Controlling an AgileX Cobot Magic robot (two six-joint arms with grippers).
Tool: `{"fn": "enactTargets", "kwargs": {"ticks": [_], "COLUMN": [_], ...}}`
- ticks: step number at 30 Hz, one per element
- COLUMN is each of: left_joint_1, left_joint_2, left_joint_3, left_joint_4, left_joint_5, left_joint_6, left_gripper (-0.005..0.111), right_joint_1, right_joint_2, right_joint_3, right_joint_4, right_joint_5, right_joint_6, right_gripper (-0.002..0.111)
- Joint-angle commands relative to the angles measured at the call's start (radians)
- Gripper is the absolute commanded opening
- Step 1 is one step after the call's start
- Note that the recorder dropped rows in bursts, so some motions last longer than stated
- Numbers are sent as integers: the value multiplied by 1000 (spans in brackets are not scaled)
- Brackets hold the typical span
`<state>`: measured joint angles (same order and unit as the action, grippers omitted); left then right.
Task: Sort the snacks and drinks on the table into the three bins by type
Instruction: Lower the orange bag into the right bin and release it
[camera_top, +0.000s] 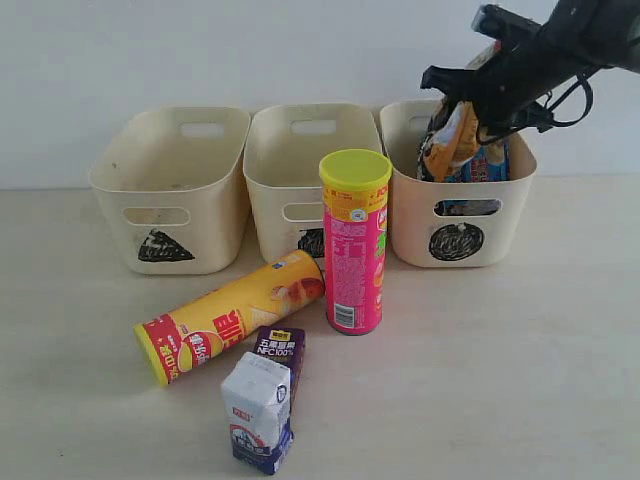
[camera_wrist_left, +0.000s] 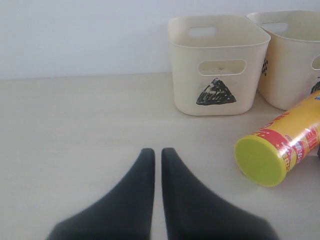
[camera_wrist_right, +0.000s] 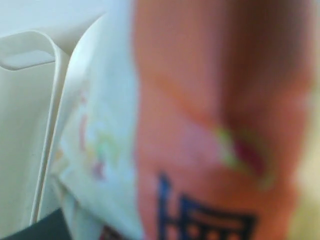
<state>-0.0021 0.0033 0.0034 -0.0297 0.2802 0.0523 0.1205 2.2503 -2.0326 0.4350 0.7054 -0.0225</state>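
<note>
My right gripper (camera_top: 452, 98) hangs over the circle-marked bin (camera_top: 460, 228), shut on the top of an orange bag (camera_top: 452, 140) that dips into that bin. The same bag (camera_wrist_right: 215, 125) fills the right wrist view as a blur. A blue-and-white noodle pack (camera_top: 490, 160) stands inside the bin. On the table (camera_top: 520, 380) a pink tube (camera_top: 354, 250) stands upright and a yellow-and-red tube (camera_top: 230, 315) lies on its side. In front of them are a purple juice box (camera_top: 280, 350) and a milk carton (camera_top: 258, 410). My left gripper (camera_wrist_left: 157, 151) is shut and holds nothing, above bare table.
The triangle bin (camera_top: 170, 190) and the square bin (camera_top: 268, 160) stand in a row with the circle bin along the back wall. In the left wrist view the triangle bin (camera_wrist_left: 215, 65) is ahead and the lying tube's lid (camera_wrist_left: 260, 160) is off to one side.
</note>
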Motion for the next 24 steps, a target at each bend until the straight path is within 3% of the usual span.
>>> {"fn": "enactTargets", "kwargs": {"ticks": [1,3,4,10,14,19,24], "left_joint_1": [-8,-8,-8,-8,-8,-8,-8], "left_joint_2": [-3,-3,-3,-3,-3,-3,-3], "left_joint_3": [-3,-3,-3,-3,-3,-3,-3], "left_joint_4": [-3,-3,-3,-3,-3,-3,-3], "left_joint_5": [-10,-10,-10,-10,-10,-10,-10], "left_joint_6": [-6,-6,-6,-6,-6,-6,-6], "left_gripper": [4,4,4,4,4,4,4], "right_joint_1": [-6,-6,-6,-6,-6,-10,-8], "right_joint_2": [-5,-9,-11,-37,-76,-128,-174], "right_joint_3": [-13,-13,-13,-13,-13,-13,-8], "right_joint_4": [8,8,8,-5,-7,-13,-73], "right_joint_5": [-24,-17,-12,37,57,126,250], "right_joint_6": [-9,1,15,23,23,23,23], "right_gripper": [56,76,80,75,54,4,0]}}
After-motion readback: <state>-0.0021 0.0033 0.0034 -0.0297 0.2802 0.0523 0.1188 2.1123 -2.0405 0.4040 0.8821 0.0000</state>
